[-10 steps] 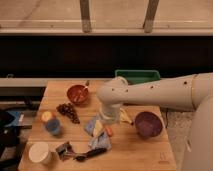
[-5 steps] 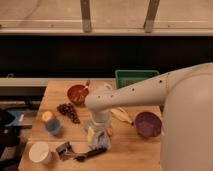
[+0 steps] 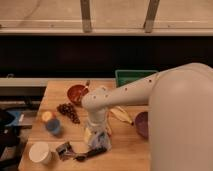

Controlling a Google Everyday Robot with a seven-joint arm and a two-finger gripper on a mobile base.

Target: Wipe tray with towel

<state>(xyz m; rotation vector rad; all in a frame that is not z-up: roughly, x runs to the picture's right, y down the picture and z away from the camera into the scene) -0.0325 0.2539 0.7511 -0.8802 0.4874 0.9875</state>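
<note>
The green tray (image 3: 131, 77) stands at the table's back edge, its right part hidden behind my arm. The pale grey-blue towel (image 3: 92, 138) lies crumpled on the wooden table near the front middle. My gripper (image 3: 96, 131) points straight down right over the towel, open, at or just above the cloth. The towel rests on the table and is not lifted. My white arm sweeps in from the right and fills the right side of the view.
A red bowl (image 3: 76, 93) and dark grapes (image 3: 67, 111) sit left of the gripper. Further left stand a blue cup (image 3: 51, 125) and a white cup (image 3: 39, 152). A banana (image 3: 120, 115) and a purple bowl (image 3: 141, 123) lie to the right, dark small items (image 3: 80, 152) in front.
My arm has shifted slightly left and come down, bringing the gripper closer to the towel. The arm now covers more of the right side.
</note>
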